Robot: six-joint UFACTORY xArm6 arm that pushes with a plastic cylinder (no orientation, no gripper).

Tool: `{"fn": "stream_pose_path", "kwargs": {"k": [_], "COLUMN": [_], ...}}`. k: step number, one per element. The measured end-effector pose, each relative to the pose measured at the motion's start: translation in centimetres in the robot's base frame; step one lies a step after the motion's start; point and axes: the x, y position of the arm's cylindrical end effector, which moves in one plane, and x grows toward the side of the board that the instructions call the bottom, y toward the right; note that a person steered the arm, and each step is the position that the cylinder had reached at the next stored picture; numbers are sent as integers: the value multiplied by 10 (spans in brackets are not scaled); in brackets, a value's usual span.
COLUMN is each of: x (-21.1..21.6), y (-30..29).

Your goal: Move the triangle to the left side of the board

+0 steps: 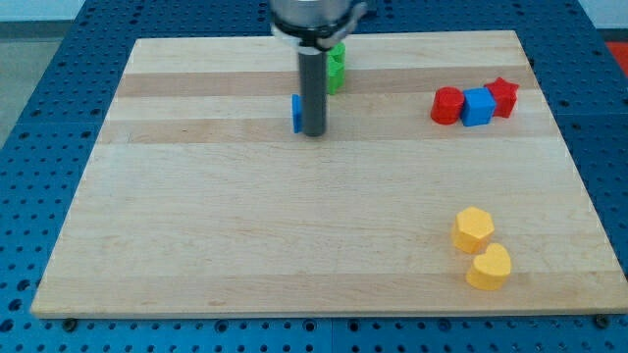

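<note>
My tip (313, 132) touches a small blue plastic block (296, 113), possibly the triangle, on its left; green block (337, 67) just behind

blue block (295, 113), shape hidden, board's top-centre

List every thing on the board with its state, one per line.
My tip: down on the board, against the blue block's right side.
Blue block: mostly hidden behind the rod, shape unclear.
Green block: partly hidden, behind the rod.
Red cylinder, blue cube, red star: touching in a row.
Yellow hexagon, yellow heart: touching.
</note>
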Motion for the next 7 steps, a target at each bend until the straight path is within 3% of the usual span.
{"fn": "stream_pose_path", "kwargs": {"k": [1,3,4,5,7], "x": [0,4,-16,-52,-42], "y": [-40,42,53,36,-15]}}
